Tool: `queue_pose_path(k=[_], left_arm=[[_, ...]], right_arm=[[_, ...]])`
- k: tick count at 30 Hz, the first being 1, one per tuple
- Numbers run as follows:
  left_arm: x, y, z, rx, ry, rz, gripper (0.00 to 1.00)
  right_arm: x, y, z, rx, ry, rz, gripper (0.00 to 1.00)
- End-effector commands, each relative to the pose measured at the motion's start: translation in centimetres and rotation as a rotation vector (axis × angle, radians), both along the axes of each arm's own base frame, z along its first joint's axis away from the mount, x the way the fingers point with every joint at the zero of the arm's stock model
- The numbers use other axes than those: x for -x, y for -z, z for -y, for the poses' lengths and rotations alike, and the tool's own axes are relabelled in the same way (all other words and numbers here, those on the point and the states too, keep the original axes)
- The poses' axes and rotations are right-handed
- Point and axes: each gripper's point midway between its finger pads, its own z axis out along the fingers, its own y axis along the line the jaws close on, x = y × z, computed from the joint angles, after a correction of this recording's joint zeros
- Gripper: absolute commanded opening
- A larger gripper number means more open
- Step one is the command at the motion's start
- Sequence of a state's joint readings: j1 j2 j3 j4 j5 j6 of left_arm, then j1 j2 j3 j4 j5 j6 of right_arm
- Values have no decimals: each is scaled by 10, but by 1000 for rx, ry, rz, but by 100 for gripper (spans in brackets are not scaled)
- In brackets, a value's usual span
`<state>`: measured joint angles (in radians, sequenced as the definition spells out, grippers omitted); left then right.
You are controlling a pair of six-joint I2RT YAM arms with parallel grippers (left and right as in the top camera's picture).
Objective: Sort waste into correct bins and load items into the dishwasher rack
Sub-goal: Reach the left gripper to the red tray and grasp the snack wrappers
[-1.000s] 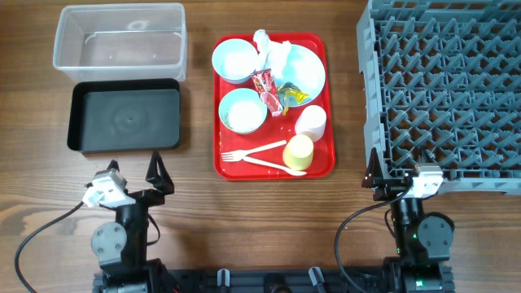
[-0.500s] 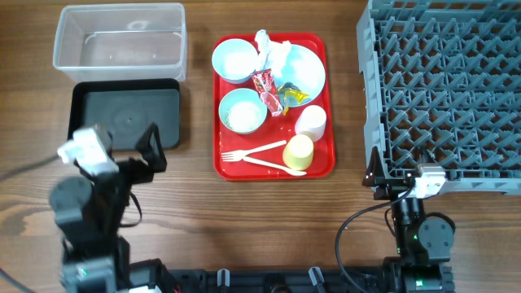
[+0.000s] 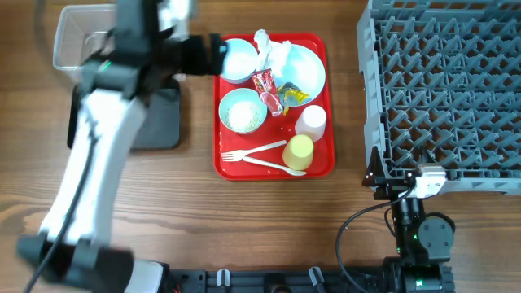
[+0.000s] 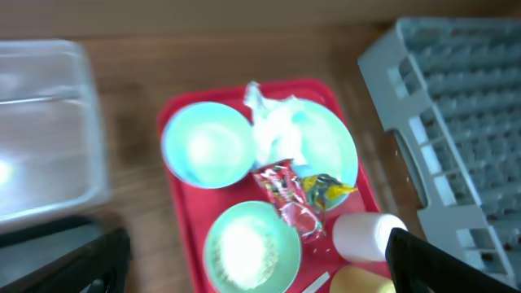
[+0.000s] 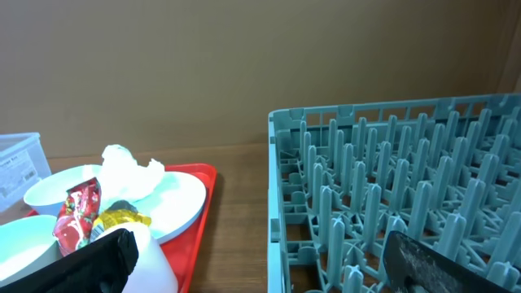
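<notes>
On the red tray (image 3: pixel 224 167) lie two light-blue bowls (image 3: pixel 234 61), the nearer one (image 3: pixel 242 111) holding white grains. A large plate (image 3: pixel 305 69) carries crumpled tissue (image 3: pixel 273 53), a red wrapper (image 3: pixel 265 88) and a yellow wrapper (image 3: pixel 293 94). A whitish cup (image 3: pixel 311 120), yellow cup (image 3: pixel 298 151), fork (image 3: pixel 248 152) and spoon (image 3: pixel 273 167) sit at the tray's front. My left gripper (image 3: pixel 210 54) hovers open above the tray's far left, empty; its wrist view looks down on the grain bowl (image 4: pixel 248 248). My right gripper (image 3: pixel 399 181) rests open by the rack (image 3: pixel 444 81).
The clear bin (image 3: pixel 81 41) and the black bin (image 3: pixel 163 122) stand left of the tray, both partly covered by my left arm. The rack's wall rises close to the right gripper (image 5: pixel 269 273). Bare wood separates tray and rack.
My left arm has swung up from the table's front left, across the black bin, to above the tray's far-left corner. The right arm has stayed put.
</notes>
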<state>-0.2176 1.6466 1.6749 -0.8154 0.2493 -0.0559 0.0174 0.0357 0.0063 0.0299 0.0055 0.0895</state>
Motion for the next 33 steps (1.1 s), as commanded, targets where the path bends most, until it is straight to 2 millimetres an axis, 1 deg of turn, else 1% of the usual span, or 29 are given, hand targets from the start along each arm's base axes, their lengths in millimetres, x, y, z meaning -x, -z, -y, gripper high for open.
queue_pose_path(k=[1, 2, 3, 6, 8, 9, 13, 15, 17, 23, 27, 30, 33], left_arm=[[-14, 45, 64, -18, 148, -57, 100], [-16, 61, 79, -34, 170, -73, 100], [-18, 72, 95, -17, 198, -85, 100], [-18, 100, 138, 10, 275, -100, 100], [-21, 116, 153, -50, 265, -77, 100], [-23, 129, 154, -121, 232, -65, 100], [-24, 155, 151, -284, 158, -55, 100], [-24, 167, 153, -290, 152, -74, 100], [-28, 186, 146, -284, 78, -118, 100], [-36, 186, 144, -265, 46, -104, 100], [-40, 203, 148, -267, 49, -113, 100], [-38, 210, 147, -272, 45, -130, 93], [-38, 211, 147, -273, 45, -132, 89]], right_arm=[[0, 5, 2, -53, 12, -21, 100], [0, 6, -1, -52, -3, -22, 100], [0, 6, -1, -52, -7, -24, 100], [0, 6, -1, -52, -7, -24, 100], [0, 6, -1, -52, -7, -25, 100], [0, 6, -1, -52, -7, -25, 100], [0, 6, -3, -53, -17, -25, 100], [0, 7, -7, -52, -38, -29, 100], [0, 7, -10, -53, -56, -31, 100], [0, 7, -10, -53, -56, -31, 100], [0, 7, -10, -53, -56, -31, 100], [0, 7, -10, -53, -56, -31, 100], [0, 7, -10, -53, -56, -31, 100]])
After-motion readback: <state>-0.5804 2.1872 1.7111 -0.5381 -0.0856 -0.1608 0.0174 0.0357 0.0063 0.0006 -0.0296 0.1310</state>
